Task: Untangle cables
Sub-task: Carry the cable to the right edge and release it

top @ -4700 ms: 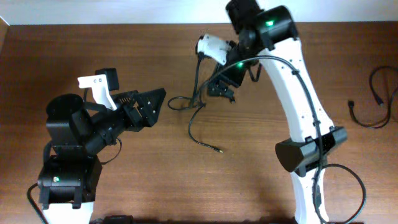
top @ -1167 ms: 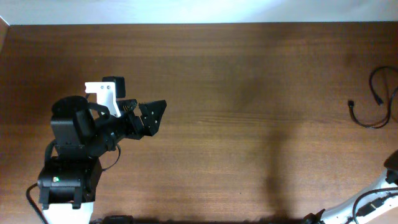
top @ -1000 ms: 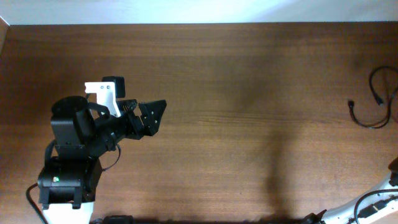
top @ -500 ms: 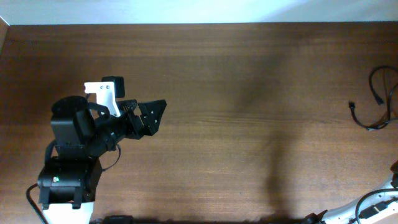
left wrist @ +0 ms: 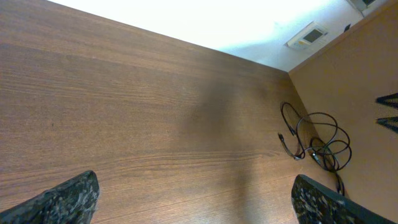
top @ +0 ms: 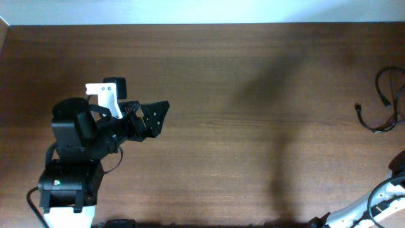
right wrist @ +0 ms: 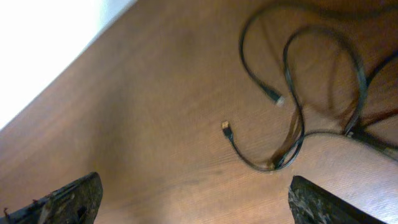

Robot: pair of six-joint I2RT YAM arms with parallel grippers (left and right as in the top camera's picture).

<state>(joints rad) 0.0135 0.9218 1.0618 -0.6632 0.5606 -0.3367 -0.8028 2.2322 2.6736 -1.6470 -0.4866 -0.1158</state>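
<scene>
The cables [top: 381, 101] are thin black cords lying in loose loops at the table's far right edge, one small plug end pointing left. They show small at the right in the left wrist view [left wrist: 314, 140] and close up in the right wrist view [right wrist: 298, 93], where two plug tips lie free. My left gripper [top: 157, 118] hovers over the left half of the table, far from them; its fingers [left wrist: 196, 205] are wide apart and empty. My right gripper [right wrist: 196, 202] is open and empty, high above the table. In the overhead view it is out of frame.
The brown wooden table [top: 240, 82] runs to a white wall at the back. Only a bit of the right arm [top: 395, 183] with its own thicker wires shows at the bottom right corner. The left arm's base [top: 66, 183] stands at the front left.
The right arm, over the table's middle with a cable 4.7 s ago, has withdrawn to the far right; that cable has left the middle. The left gripper has stayed about where it was.
</scene>
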